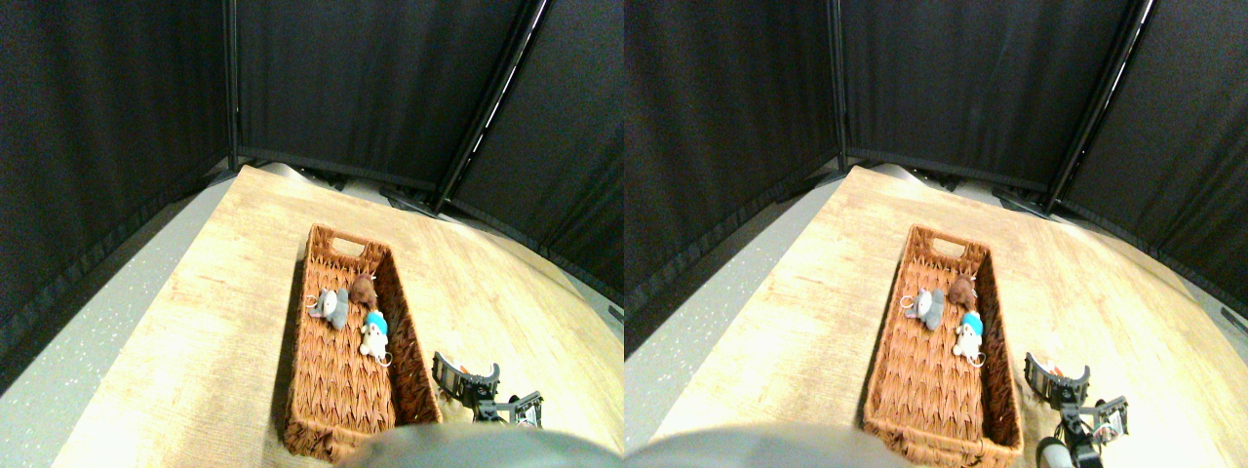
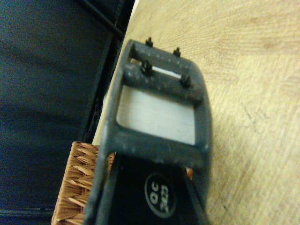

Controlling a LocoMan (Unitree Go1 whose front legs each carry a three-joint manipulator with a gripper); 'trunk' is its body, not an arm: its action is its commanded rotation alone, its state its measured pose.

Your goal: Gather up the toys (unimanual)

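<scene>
A brown wicker basket (image 1: 300, 336) lies lengthwise on the wooden table. Three toys rest in its far half: a grey plush (image 1: 332, 307) with a ring against the left wall, a brown plush (image 1: 364, 290) behind it, and a white plush with a blue top (image 1: 374, 334). My right gripper (image 1: 466, 378) is low over the table, just right of the basket's near end and outside it. A small orange-red patch (image 1: 462, 370) shows against the gripper; I cannot tell what it is. In the wrist view the dark gripper (image 2: 161, 70) fills the middle, with the basket's corner (image 2: 77, 183) beside it.
The light wooden table (image 1: 195, 322) stretches left, right and beyond the basket. Black curtain panels (image 1: 370, 78) on dark poles close off the back and sides. A grey speckled floor (image 1: 68, 361) runs along the table's left edge.
</scene>
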